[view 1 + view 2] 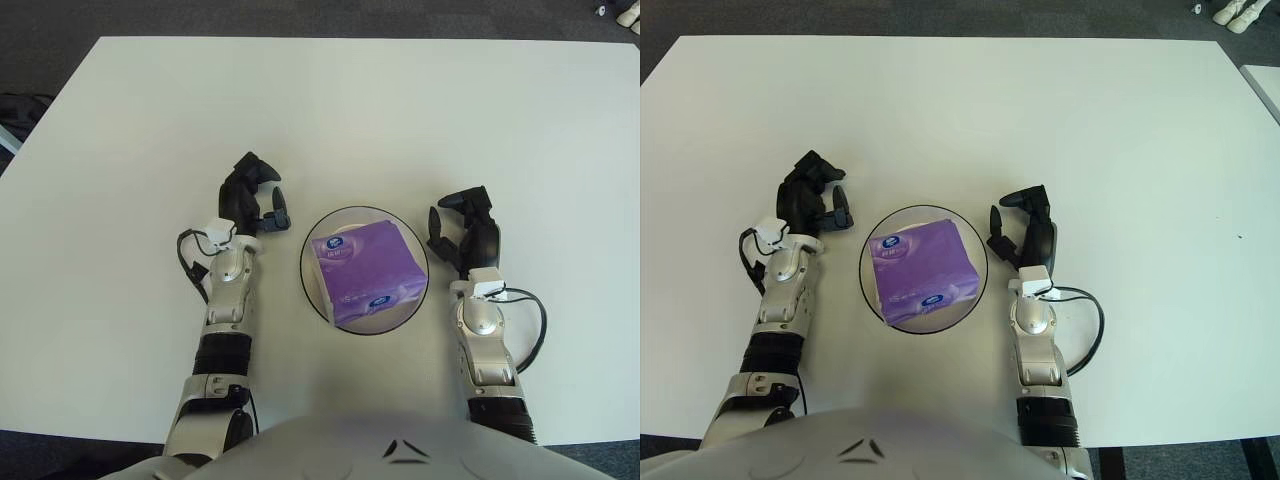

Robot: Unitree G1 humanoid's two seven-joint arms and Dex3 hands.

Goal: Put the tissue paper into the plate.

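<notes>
Tissue pack (366, 271) lies inside the plate (312, 292), flat, long axis running near-left to far-right. Placement looks done. Both hands sit beside the rim, apart from it, holding nothing: right hand (466, 231) just right, fingers loosely spread; left hand (250, 196) just left and slightly farther out, fingers relaxed. Pack lies between them, about equally near. Table (400, 100) beyond.

Tissue pack (364, 272) glossy purple plastic; table (400, 110) matt white, smooth.
</notes>
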